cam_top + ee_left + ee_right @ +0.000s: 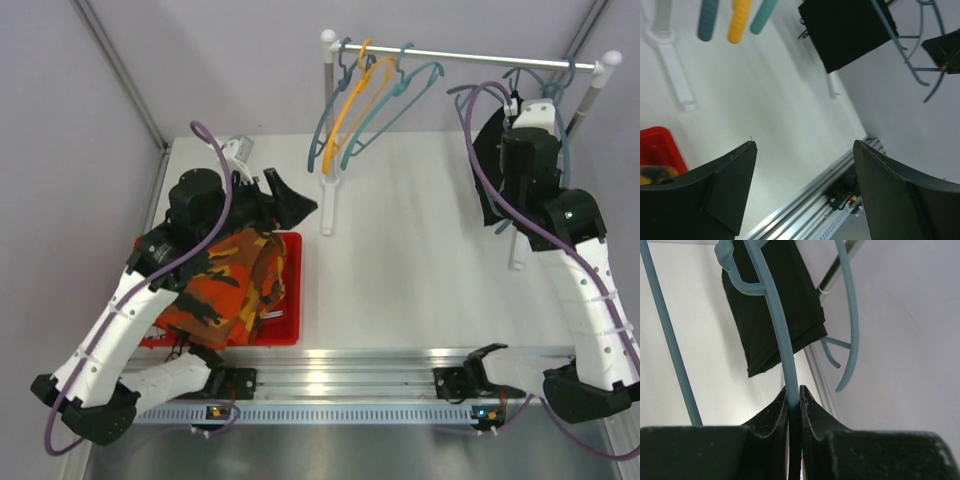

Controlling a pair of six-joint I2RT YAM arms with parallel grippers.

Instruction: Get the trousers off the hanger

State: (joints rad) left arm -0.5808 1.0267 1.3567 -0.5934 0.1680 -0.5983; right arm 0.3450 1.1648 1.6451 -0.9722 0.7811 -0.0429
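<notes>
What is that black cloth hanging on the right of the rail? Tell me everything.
Small plain black trousers, soft matte cloth, hanging limp as a flat rectangle under the metal rail. The right hand is shut on a thin teal plastic hanger just in front of it, not on the cloth.

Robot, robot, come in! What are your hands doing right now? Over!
Left gripper open, empty; right gripper shut on teal hanger. Black trousers not yet off the hanger. Orange camouflage trousers in red bin. Nothing seen in the way.

You've got trousers (225, 285) in the bin (293, 300) left of the rack (470, 55), another pair (485, 170) on the hanger (773, 315) at its right.
</notes>
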